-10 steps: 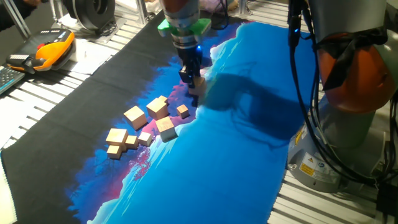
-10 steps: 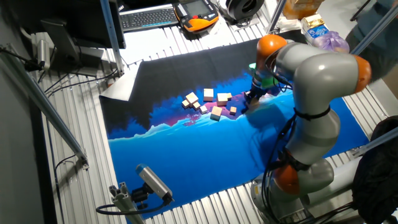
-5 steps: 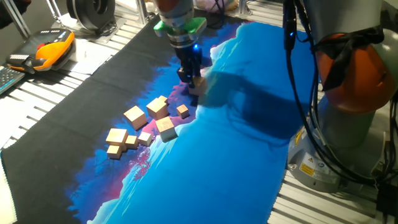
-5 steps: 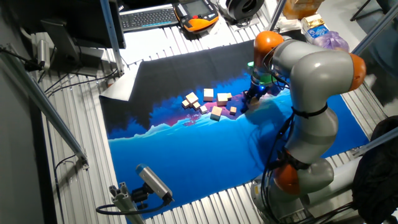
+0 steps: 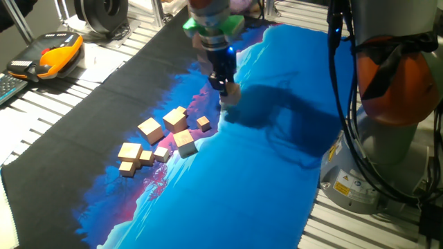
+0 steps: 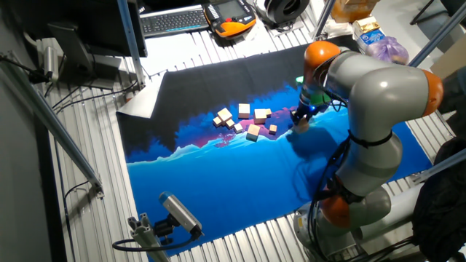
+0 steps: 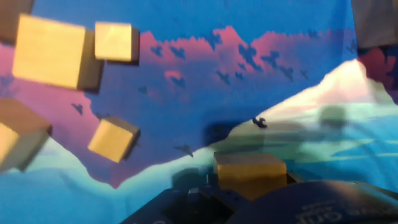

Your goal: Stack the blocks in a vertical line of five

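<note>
My gripper [image 5: 225, 88] is shut on one small tan wooden block [image 5: 231, 95] and holds it just above the blue mat [image 5: 277, 173], to the right of the loose blocks. In the hand view the held block [image 7: 250, 169] sits between my dark fingers at the bottom edge. Several loose blocks lie on the mat in a cluster: a large one [image 5: 175, 118], another [image 5: 149, 128], a small one [image 5: 203, 123] and one [image 5: 184, 142] nearest me. The cluster [image 6: 244, 120] lies left of my gripper [image 6: 300, 121] in the other fixed view. Some blocks are stacked behind my gripper.
An orange and black pendant [image 5: 52, 57] lies off the mat at the far left. The robot's base [image 5: 391, 111] stands at the right edge of the mat. A keyboard [image 6: 171, 20] and a small camera rig [image 6: 175, 215] sit outside the mat.
My gripper has moved right, away from the cluster, carrying the block with it. The loose blocks have not moved.
</note>
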`<state>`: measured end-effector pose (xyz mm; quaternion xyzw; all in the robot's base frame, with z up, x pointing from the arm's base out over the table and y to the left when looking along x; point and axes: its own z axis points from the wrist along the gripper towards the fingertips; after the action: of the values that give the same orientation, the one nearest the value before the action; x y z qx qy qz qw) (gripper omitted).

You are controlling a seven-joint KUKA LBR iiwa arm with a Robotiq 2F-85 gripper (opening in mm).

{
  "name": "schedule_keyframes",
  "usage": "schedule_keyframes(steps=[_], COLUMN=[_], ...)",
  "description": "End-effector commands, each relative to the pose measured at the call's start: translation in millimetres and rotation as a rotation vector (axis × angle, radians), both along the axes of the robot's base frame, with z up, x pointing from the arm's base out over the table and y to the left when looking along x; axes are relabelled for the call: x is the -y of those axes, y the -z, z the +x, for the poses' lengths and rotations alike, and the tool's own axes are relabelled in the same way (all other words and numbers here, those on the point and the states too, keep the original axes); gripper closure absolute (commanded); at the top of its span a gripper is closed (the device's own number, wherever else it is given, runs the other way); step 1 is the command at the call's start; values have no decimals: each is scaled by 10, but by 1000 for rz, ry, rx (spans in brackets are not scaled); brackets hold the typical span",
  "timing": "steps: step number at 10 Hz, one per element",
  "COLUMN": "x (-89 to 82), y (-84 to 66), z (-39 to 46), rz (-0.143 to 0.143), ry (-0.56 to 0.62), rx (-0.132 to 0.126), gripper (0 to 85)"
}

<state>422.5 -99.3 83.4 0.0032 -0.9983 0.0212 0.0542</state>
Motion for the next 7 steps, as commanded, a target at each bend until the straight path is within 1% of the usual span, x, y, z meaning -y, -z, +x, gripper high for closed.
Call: schedule_keyframes(steps=[1,2,3,4,5,6,7], x=[21,45,49,37,42,57,68], y=[69,137,164,156,147,170,213], z=[-35,-82,-110,-128,-155,-173,-188], rz=[5,13,23,23,17,13,17], ry=[-3,-6,-8,-5,-5,-6,-5], rx=[18,23,18,15,15,20,23], gripper=[850,850,850,850,850,850,850])
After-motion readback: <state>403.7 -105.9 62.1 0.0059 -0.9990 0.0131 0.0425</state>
